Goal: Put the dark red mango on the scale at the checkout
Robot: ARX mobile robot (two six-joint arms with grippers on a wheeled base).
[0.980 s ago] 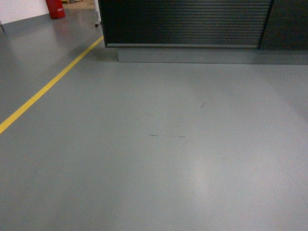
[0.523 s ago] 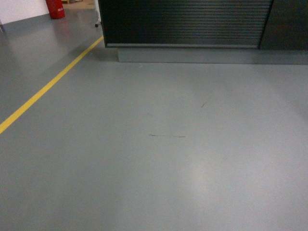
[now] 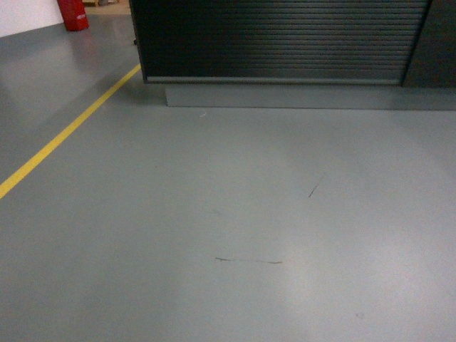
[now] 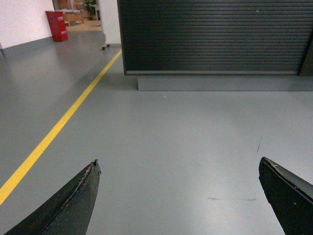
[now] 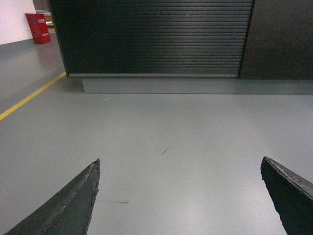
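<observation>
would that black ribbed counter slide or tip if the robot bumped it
Probably neither: the checkout looks wide and sits on a grey plinth, with no wheels showing under it. Its ribbed front might flex or dent.

Black ribbed checkout (image 3: 278,39); grey floor (image 3: 235,214); yellow line (image 3: 64,135).

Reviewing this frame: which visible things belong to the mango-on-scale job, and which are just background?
Job:
checkout, ribbed black front only; mango and scale not visible
left gripper, jaws open, empty
right gripper, jaws open, empty

Background:
yellow floor line
red bin
grey floor
</observation>
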